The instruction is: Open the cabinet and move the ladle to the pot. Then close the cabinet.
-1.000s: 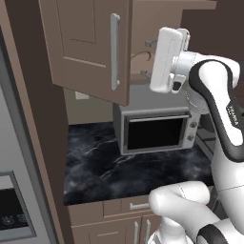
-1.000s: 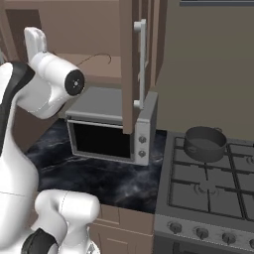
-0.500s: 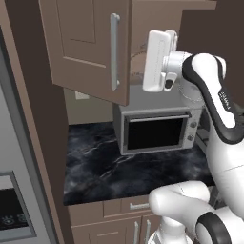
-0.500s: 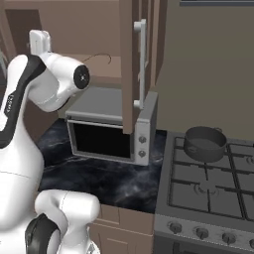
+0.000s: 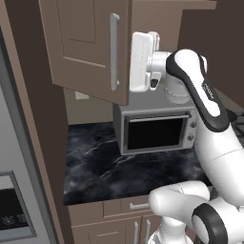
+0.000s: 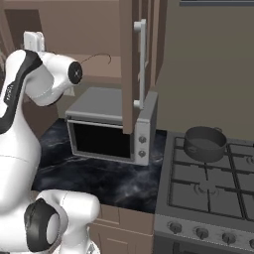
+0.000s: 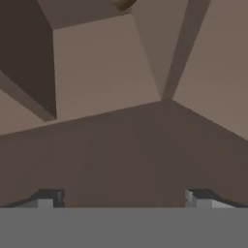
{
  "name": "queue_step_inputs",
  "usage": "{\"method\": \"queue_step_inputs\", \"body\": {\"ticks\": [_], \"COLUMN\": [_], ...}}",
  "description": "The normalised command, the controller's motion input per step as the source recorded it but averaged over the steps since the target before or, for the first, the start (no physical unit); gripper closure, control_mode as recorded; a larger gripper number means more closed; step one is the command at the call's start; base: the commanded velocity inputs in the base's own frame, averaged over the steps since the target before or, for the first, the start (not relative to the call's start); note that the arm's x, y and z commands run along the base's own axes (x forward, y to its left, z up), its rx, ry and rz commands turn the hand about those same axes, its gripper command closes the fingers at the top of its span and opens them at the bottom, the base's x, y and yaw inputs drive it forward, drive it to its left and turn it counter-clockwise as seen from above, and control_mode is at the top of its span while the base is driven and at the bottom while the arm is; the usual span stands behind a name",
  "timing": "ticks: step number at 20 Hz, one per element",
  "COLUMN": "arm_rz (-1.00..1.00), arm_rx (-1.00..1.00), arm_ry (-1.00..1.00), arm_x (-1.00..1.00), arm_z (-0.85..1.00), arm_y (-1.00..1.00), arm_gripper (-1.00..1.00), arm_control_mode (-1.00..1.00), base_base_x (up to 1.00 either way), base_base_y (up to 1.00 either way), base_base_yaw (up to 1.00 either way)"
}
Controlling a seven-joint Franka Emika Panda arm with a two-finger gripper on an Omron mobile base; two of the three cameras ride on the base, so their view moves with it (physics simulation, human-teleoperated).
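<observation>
A brown kitchen with a dark marbled surface (image 5: 100, 157) across the middle of the left base view, a microwave (image 5: 157, 131) standing on it, and a stove (image 6: 208, 193) at the lower right of the right base view carrying the pot (image 6: 204, 143) on a back burner. Above the microwave the cabinet (image 5: 90, 43) has its doors swung out, long silver handles showing.

The ladle (image 6: 101, 57) lies on the cabinet shelf; in the right base view I see its thin curved handle as a dark wire in the upper middle, and in the hand view a brown rounded bit at the very top edge, probably its bowl. It looks light and rigid, likely smooth wood or plastic, so it could slip or pivot if pinched at the bowl. The slim handle near the bowl seems the sensible spot to grip.

The pincer (image 7: 124, 198) is spread wide with nothing between its tips (image 7: 48, 197), pointing sideways at the inner face of the left door. The ladle sits beyond it, up toward the top of the hand view, apart from the tips.
</observation>
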Motion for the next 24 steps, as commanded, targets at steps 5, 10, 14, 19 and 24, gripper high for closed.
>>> {"method": "queue_step_inputs", "body": {"ticks": [5,10,14,19,24], "arm_rz": [0.0,0.0,0.01,0.0,0.0], "arm_rx": [0.03,0.15,0.24,0.13,0.01], "arm_ry": [0.08,0.09,0.11,0.03,0.0], "arm_x": [0.0,0.0,0.0,0.0,-0.08], "arm_z": [-0.12,-0.18,-0.17,-0.1,0.0], "arm_y": [0.72,0.62,0.61,0.74,0.8], "arm_gripper": [-1.0,-1.0,-1.0,-1.0,-1.0], "arm_control_mode": [-1.0,-1.0,-1.0,-1.0,-1.0], "base_base_x": [0.0,0.0,0.0,0.0,0.0], "base_base_y": [0.0,0.0,0.0,0.0,0.0], "base_base_yaw": [0.0,0.0,0.0,0.0,0.0]}}
